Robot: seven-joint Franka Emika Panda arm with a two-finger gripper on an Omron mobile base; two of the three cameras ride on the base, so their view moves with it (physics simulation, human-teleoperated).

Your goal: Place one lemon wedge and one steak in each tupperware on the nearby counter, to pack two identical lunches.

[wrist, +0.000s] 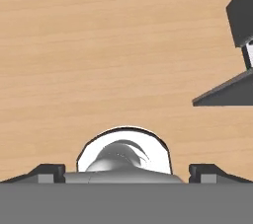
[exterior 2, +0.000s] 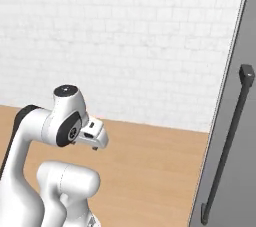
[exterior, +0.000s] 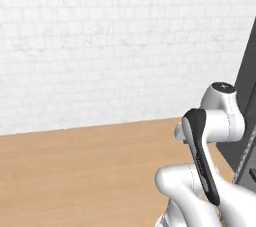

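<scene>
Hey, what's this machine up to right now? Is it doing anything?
Not much yet. The white robot arm is folded up over a wood floor in front of a white brick wall, beside a tall dark grey door with a long bar handle. Its gripper is open and holds nothing; the hand view looks down at the bare wood. No food or containers are in sight, so the packing has not visibly started.
</scene>
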